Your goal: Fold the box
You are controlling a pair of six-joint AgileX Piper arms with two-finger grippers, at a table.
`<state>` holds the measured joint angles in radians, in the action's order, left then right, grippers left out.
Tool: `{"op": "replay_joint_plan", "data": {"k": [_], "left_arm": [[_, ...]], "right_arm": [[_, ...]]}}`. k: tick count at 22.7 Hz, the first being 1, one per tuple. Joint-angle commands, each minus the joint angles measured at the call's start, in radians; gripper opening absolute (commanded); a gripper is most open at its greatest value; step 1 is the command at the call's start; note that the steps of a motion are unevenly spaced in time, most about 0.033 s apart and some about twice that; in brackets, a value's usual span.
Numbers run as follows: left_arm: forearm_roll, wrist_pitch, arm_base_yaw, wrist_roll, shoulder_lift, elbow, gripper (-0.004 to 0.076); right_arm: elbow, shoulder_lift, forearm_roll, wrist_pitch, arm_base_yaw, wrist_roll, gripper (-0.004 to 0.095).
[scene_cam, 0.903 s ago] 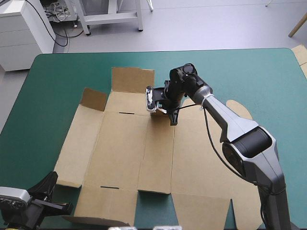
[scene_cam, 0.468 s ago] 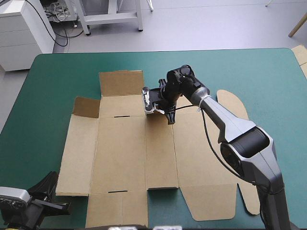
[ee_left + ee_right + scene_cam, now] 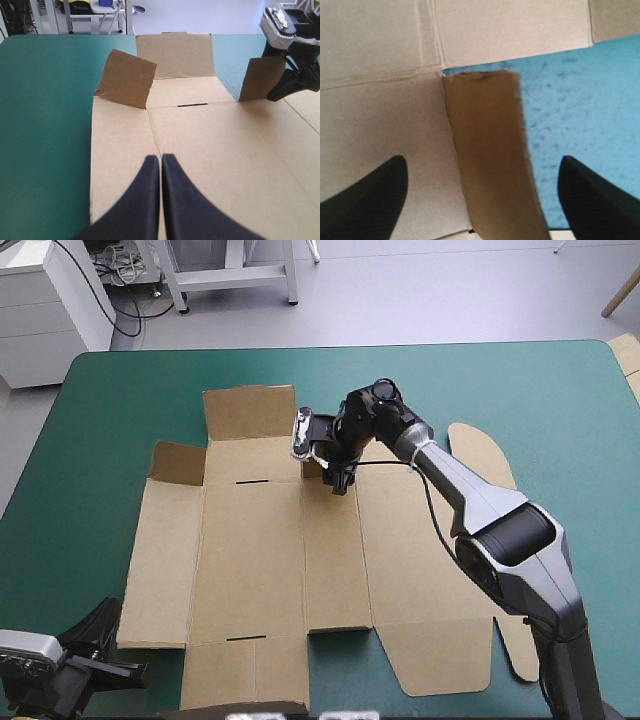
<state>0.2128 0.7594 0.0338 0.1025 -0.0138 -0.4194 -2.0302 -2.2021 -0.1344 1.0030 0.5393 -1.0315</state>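
The brown box (image 3: 250, 560) lies as a flat cut sheet in the middle of the teal-green table. Several far flaps stand up: a small one (image 3: 127, 80), a wide one (image 3: 175, 55) and a narrow one (image 3: 257, 77). My right gripper (image 3: 338, 478) hangs over the sheet's far edge. In its wrist view my right gripper (image 3: 482, 162) is open, and the narrow flap (image 3: 490, 150) stands loose between the fingers. My left gripper (image 3: 161, 162) is shut, raised above the sheet's near-left corner, holding nothing; in the high view my left gripper (image 3: 108, 618) shows at that corner.
Bare teal-green cover (image 3: 110, 420) runs along the table's left side and far edge. The sheet's rounded tabs (image 3: 480, 450) reach toward the right. A pale piece of board (image 3: 627, 355) shows at the table's right edge.
Earlier the sheet was dragged and turned leftward until square with the table, gripped by the right gripper. The right gripper has now opened and let go of the narrow flap. The left arm is still.
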Motion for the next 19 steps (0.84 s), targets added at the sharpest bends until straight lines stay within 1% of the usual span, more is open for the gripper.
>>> {"op": "replay_joint_plan", "data": {"k": [1,4,6,8,9,11,12,13,14,15,16,17,18,19], "left_arm": [[0.018,-0.079,0.000,-0.007,-0.012,-0.024,-0.0008],[0.018,-0.079,0.000,-0.007,-0.012,-0.024,-0.0005],[0.018,-0.079,0.000,-0.007,-0.012,-0.024,-0.0004],[0.018,-0.079,0.000,-0.007,-0.012,-0.024,-0.0004],[0.018,-0.079,0.000,-0.007,-0.012,-0.024,-0.0004],[0.018,-0.079,0.000,-0.007,-0.012,-0.024,-0.0004],[0.018,-0.079,0.000,-0.007,-0.012,-0.024,-0.0004],[0.018,-0.079,0.000,-0.007,-0.012,-0.024,-0.0004],[0.018,-0.079,0.000,-0.007,-0.012,-0.024,-0.0004],[0.018,-0.079,0.000,-0.007,-0.012,-0.024,-0.0004],[0.018,-0.079,0.000,-0.007,-0.012,-0.024,-0.0003],[0.018,-0.079,0.000,-0.007,-0.012,-0.024,-0.0003],[0.018,-0.077,0.000,-0.007,-0.012,-0.024,0.0001],[0.018,-0.077,0.000,-0.007,-0.011,-0.024,0.0029]], "right_arm": [[-0.066,0.066,0.001,-0.004,-0.001,0.131,0.0866],[-0.183,0.085,-0.003,0.097,-0.001,0.240,0.0858],[-0.244,0.099,-0.003,0.153,-0.001,0.282,0.0858],[-0.317,0.122,-0.003,0.167,-0.001,0.346,0.0856],[-0.335,0.131,0.001,0.167,-0.001,0.353,0.0856],[-0.361,0.141,0.028,0.165,-0.001,0.376,0.0856],[-0.369,0.145,0.060,0.165,-0.001,0.425,0.0842],[-0.374,0.148,0.089,0.165,-0.001,0.469,0.0793],[-0.374,0.151,0.134,0.165,-0.001,0.521,0.0647],[-0.374,0.151,0.165,0.165,-0.001,0.574,0.0437],[-0.374,0.151,0.186,0.165,-0.003,0.682,0.0186],[-0.374,0.153,0.190,0.165,-0.009,0.764,-0.0021],[-0.374,0.153,0.188,0.165,-0.021,0.841,0.0004],[-0.374,0.155,0.188,0.165,-0.029,0.881,-0.0002]]}}
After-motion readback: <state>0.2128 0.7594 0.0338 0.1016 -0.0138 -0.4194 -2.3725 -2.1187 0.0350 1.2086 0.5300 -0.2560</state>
